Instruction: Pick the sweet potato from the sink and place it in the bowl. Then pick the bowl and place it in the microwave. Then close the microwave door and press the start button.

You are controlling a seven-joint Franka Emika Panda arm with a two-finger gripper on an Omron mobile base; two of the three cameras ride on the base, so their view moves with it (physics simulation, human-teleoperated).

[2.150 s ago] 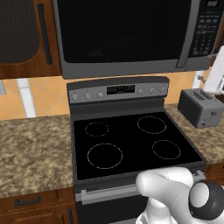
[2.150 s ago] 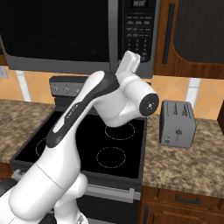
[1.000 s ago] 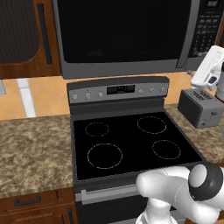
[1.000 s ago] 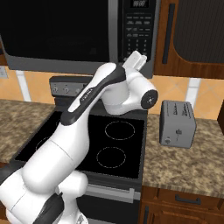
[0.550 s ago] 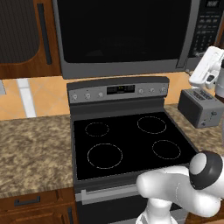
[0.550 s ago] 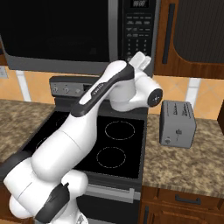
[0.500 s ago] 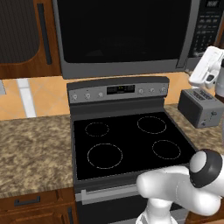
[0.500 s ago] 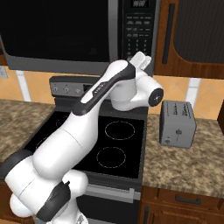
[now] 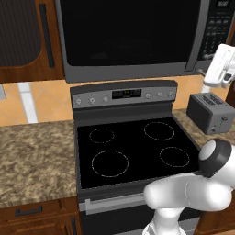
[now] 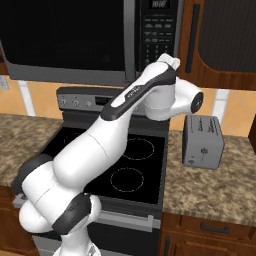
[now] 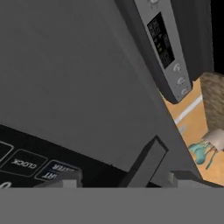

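Above the range, a large dark grey-black over-range microwave point(image 9: 133, 39) is hanging between brown wooden cabinets point(image 9: 25, 41), its wide door with dark glass window point(image 9: 126, 34) sitting shut against the frame. Beneath it a black glass-top stove with four ringed burners point(image 9: 133, 149) is lying between stretches of speckled brown granite counter point(image 9: 34, 160). Right of the stove, a small grey two-slot toaster point(image 9: 212, 112) is standing on the counter. Further right and higher, the white arm is reaching up so that its hand is sitting just in front of the microwave's button panel point(image 10: 157, 32), at the panel's lower part.

From the hand camera, the panel's buttons are showing very close at lower left, one reading "CLOCK", with the two-finger gripper point(image 11: 118, 180) right at them; both grey tips are barely peeking out. Tips are standing apart, nothing between them. Cannot tell whether a tip is touching a button.
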